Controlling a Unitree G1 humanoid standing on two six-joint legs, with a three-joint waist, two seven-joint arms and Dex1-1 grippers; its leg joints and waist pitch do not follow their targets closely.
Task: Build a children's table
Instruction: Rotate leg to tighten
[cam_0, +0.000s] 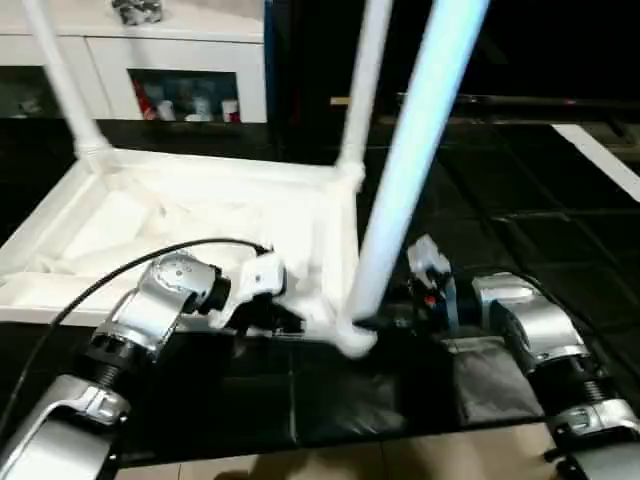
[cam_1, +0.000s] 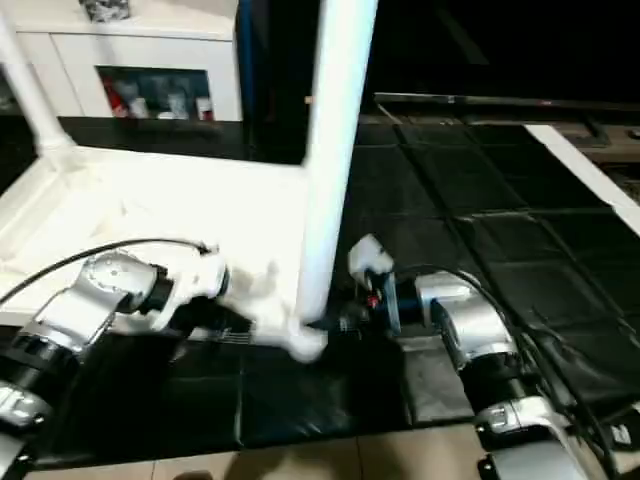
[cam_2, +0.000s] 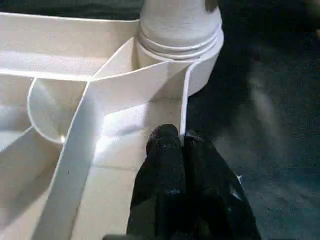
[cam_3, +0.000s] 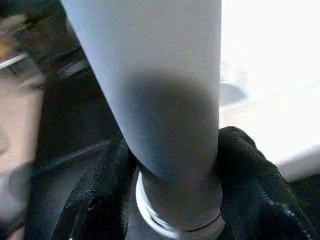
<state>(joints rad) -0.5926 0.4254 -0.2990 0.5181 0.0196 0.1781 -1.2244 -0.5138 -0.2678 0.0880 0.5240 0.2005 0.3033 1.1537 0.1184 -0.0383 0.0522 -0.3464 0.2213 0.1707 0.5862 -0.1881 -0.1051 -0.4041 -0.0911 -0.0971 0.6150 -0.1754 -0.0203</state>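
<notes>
The white tabletop (cam_0: 200, 170) lies upside down on black floor mats, ribs facing up. Two white legs stand in its far corners, one on the left (cam_0: 65, 85) and one on the right (cam_0: 365, 85). A third leg (cam_0: 400, 180) rises, leaning a little, from the near right corner socket (cam_2: 180, 35). My right gripper (cam_3: 175, 165) is shut on this leg just above its flared base, one black finger (cam_3: 107, 175) on each side. My left gripper (cam_2: 182, 142) is shut on the tabletop's thin rim wall beside that corner.
A white cabinet with glass doors (cam_0: 180, 80) stands behind the tabletop. Black mats (cam_0: 520, 200) cover the floor to the right, with a white strip (cam_0: 600, 160) lying across them. Tan floor (cam_0: 400, 455) shows at the near edge.
</notes>
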